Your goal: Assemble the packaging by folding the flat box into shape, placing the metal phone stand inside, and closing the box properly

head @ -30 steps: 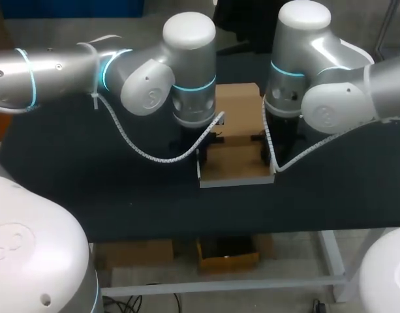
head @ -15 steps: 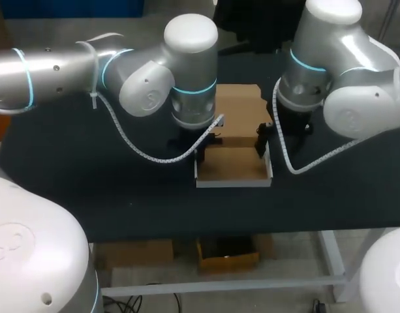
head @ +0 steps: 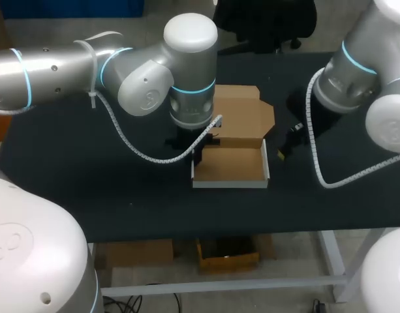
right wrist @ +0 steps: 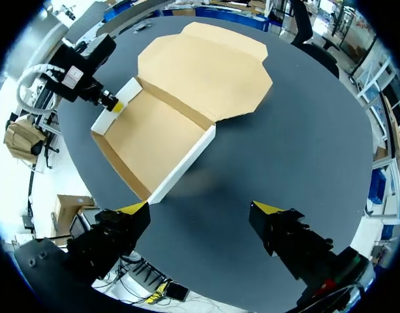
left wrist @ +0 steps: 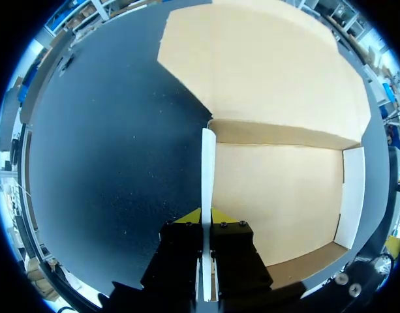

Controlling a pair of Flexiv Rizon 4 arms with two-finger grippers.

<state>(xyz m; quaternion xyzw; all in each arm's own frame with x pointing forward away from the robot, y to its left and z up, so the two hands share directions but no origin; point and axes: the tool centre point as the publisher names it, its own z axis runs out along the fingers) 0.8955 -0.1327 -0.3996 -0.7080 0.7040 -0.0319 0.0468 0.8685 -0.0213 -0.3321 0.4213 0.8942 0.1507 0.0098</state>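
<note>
The cardboard box (head: 229, 166) lies in the middle of the black table as a shallow tray with white outer walls, brown inside. Its lid (head: 244, 116) is spread flat behind it. My left gripper (left wrist: 206, 218) is shut on the tray's upright left wall (left wrist: 207, 169); in the head view it sits under the left wrist (head: 198, 155). My right gripper (right wrist: 203, 210) is open and holds nothing, hovering above bare table to the right of the tray's right wall (right wrist: 186, 163). It also shows in the head view (head: 289, 141). The metal phone stand shows small at the table's far edge in both wrist views.
The black table top (head: 89, 176) runs wide to the left and right of the box. Its front edge (head: 206, 233) is a short way in front of the tray. The left arm's white cable loop (head: 154, 156) hangs just left of the tray.
My right gripper has opened, let go of the tray's right wall and drawn back to the right. The tray has shifted slightly, its right wall still up. The left gripper keeps its grip.
</note>
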